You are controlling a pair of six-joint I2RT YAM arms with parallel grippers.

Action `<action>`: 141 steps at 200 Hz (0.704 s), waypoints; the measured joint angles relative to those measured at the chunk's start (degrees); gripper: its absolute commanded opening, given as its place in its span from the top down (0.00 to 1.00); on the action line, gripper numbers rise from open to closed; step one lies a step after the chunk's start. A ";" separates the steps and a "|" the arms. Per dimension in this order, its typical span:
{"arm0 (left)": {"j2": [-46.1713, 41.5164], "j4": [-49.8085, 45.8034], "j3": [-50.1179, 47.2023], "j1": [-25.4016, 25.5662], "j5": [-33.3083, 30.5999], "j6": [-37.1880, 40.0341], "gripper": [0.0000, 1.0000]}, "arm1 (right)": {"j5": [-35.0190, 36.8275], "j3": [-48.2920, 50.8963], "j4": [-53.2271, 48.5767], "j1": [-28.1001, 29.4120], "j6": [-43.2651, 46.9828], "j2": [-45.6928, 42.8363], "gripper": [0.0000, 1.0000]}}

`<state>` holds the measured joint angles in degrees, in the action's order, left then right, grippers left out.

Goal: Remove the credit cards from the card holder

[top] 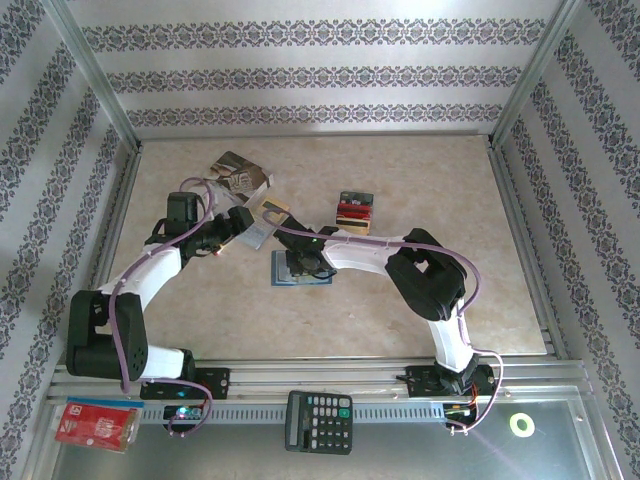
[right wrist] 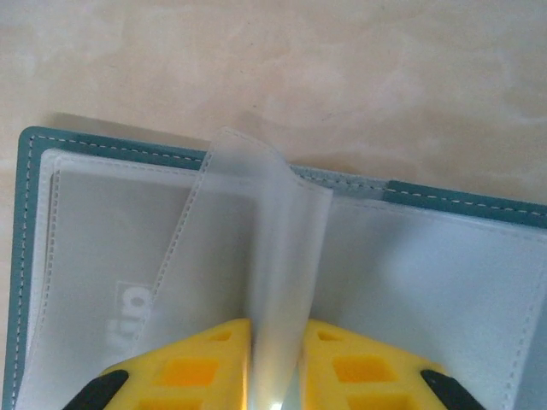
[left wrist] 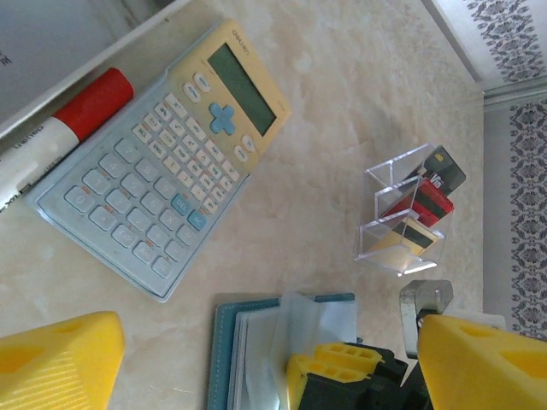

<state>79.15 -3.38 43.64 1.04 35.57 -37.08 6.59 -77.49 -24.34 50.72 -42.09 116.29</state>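
Right fingers (right wrist: 192,371) pinch a card holder (right wrist: 427,273) sleeve (right wrist: 273,248), left fingers (left wrist: 55,363) gape empty, credit cards (left wrist: 423,205) fill a stand (left wrist: 395,164).

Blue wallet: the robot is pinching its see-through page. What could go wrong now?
1. The right tool pinches only the thin clear page, so pulling might drag the whole card holder up or crease the page.
2. No card seems to be in that pinch, so the tool may come away with nothing.
3. The open left tool hangs nearby; it could bump the calculator.
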 measured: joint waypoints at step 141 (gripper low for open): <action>2.40 0.74 -7.32 9.64 2.56 -3.87 0.65 | -1.07 1.16 1.92 -0.37 -0.02 -0.46 0.81</action>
<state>81.56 -2.63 36.32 10.68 38.13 -40.95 5.52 -76.34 -22.41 50.35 -42.11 115.83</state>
